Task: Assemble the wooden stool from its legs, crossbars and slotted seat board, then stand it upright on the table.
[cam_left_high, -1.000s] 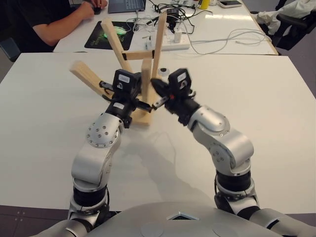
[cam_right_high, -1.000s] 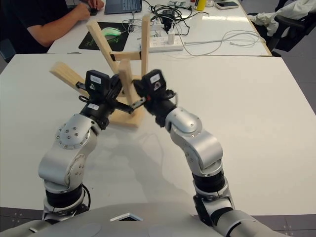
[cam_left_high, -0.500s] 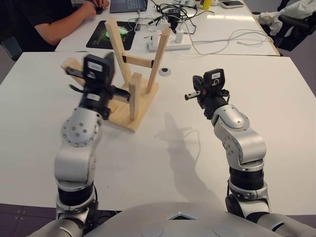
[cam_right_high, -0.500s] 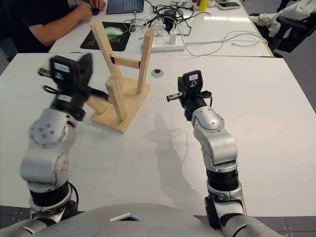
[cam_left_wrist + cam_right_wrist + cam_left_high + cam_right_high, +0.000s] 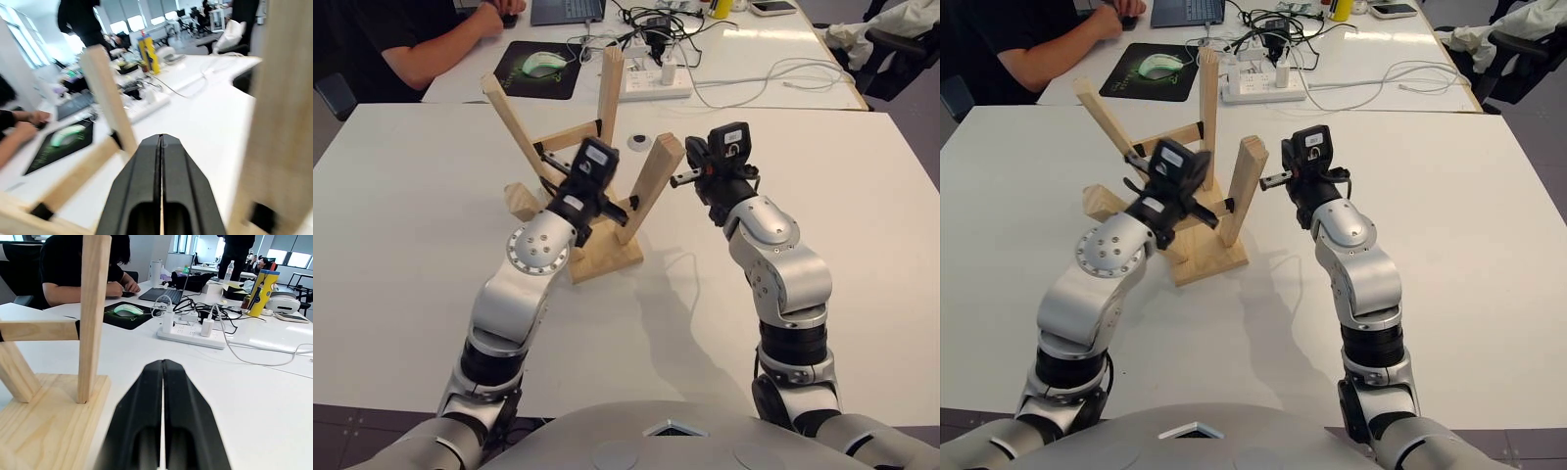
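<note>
The wooden stool lies upside down with its seat board (image 5: 603,258) on the white table (image 5: 822,196). Its legs (image 5: 650,188) point up and out, and a crossbar (image 5: 570,136) joins the two far ones. My left gripper (image 5: 604,188) sits among the legs above the seat, shut with nothing between its fingers (image 5: 146,166). My right gripper (image 5: 675,180) is shut too and hovers just right of the top of the near right leg. In the right wrist view its fingertips (image 5: 173,377) point past a leg (image 5: 93,308) and the seat board (image 5: 49,421).
A small round black-and-white object (image 5: 639,142) lies behind the stool. On the desk beyond are a power strip (image 5: 656,86) with cables, a mouse (image 5: 540,67) on a dark mat and a person's arm (image 5: 440,44). Bare tabletop spreads to the right and front.
My left arm has swung from the stool's left side in among its legs. The stool has turned and shifted slightly toward me. My right gripper has come left, close to the near leg.
</note>
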{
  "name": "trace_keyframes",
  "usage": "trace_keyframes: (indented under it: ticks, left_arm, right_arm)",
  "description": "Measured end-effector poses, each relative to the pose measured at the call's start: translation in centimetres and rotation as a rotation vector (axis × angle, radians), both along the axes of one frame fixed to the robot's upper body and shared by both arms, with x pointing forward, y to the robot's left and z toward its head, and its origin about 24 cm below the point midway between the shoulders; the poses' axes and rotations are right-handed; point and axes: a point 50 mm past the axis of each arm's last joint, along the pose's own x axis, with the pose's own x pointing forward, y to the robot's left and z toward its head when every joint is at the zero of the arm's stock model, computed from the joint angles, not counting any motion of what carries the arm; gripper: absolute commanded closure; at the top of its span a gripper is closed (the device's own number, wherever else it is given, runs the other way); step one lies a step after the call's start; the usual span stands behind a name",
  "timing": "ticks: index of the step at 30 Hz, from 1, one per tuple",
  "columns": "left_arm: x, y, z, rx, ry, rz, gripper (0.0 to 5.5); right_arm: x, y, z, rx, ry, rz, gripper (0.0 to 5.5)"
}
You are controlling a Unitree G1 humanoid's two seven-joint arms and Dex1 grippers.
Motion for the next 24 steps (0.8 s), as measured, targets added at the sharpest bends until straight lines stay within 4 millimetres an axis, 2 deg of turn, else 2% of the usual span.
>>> trace_keyframes:
  ticks: [3,6,8,11,14,16,18,19,24]
  left_arm:
    - [-0.1,0.3,3.1,-0.035,-0.186,0.006,5.5]
    - [-1.1,-0.4,6.9,-0.088,-0.394,-0.086,5.5]
    - [-1.5,-0.1,8.0,-0.109,-0.445,-0.111,5.5]
    - [-1.4,0.7,8.4,-0.13,-0.436,-0.109,5.5]
    - [-1.3,1.7,9.3,-0.094,-0.457,-0.094,5.5]
    - [-0.5,4.0,9.1,-0.042,-0.412,-0.01,5.5]
    - [0.0,5.6,8.2,0.005,-0.321,0.039,5.5]
    - [0.3,6.6,7.1,0.019,-0.221,0.063,5.5]
    - [0.5,7.8,4.7,-0.073,0.098,-0.037,5.5]
  right_arm:
    - [-0.2,-0.2,-0.4,-0.002,0.015,-0.001,5.48]
    - [-0.5,-0.8,-0.8,0.004,0.026,-0.023,5.48]
    - [-0.5,-1.4,-0.3,0.048,-0.005,-0.033,5.48]
    - [0.1,-2.8,2.5,0.161,-0.159,-0.032,5.48]
    - [1.3,-4.2,7.3,0.306,-0.329,0.003,5.48]
    - [1.6,-4.1,10.3,0.398,-0.411,0.067,5.48]
    - [1.7,-3.3,11.3,0.433,-0.414,0.128,5.48]
    - [1.8,-2.8,11.5,0.437,-0.403,0.155,5.48]
    - [1.9,-2.3,9.9,0.402,-0.33,0.164,5.48]
